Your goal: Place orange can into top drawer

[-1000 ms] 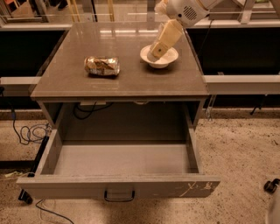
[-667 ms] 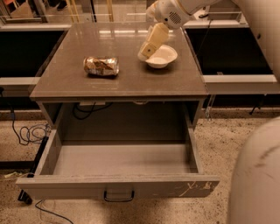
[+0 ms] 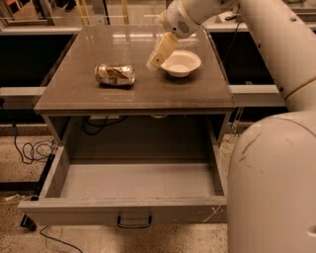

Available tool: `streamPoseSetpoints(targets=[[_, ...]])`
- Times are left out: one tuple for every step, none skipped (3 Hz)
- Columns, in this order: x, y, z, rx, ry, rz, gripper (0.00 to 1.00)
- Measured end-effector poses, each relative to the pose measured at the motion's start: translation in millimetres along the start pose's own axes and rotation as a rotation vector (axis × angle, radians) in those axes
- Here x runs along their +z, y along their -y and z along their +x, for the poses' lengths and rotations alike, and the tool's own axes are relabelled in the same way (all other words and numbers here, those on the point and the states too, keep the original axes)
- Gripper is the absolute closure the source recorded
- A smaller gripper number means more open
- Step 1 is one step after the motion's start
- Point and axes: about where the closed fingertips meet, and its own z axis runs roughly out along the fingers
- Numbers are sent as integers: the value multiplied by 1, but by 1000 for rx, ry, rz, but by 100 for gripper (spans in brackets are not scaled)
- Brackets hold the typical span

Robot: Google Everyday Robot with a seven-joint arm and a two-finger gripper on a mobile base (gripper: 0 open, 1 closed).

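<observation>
Orange can (image 3: 114, 74) is seen lying on its side on the worktop (image 3: 148, 96), left of centre, with its length running left to right. The white bowl (image 3: 180, 63) is set upright to its right, well apart from it. The claw (image 3: 157, 55) is held over the worktop between the two, just beside the bowl's left rim and nearer to the bowl than to the can. It is tilted, with its tip pointed down and to the left. Nothing is seen gripped in it, and whether it is apart or together cannot be told. The white arm (image 3: 195, 15) is reached in from the upper right, and the robot's body (image 3: 271, 188) is seen large in the right foreground.

Below the worktop, the top drawer (image 3: 168, 210) is pulled fully out toward the camera. A dark curved handle (image 3: 134, 221) is fixed at the middle of its front, and white scratches (image 3: 212, 213) are marked at the front's right end. Dark cables (image 3: 29, 148) are strewn on the floor at the left.
</observation>
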Motion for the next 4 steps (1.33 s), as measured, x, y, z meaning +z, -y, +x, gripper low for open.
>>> streamPoseSetpoints(targets=[[34,-20,-13,-42,-2,-93,0],[69,-43,-23,-71,-4,-176,0],[70,-43,-23,-71,-3,-177,0],[110,-45,-35,-79,35,-238,0]])
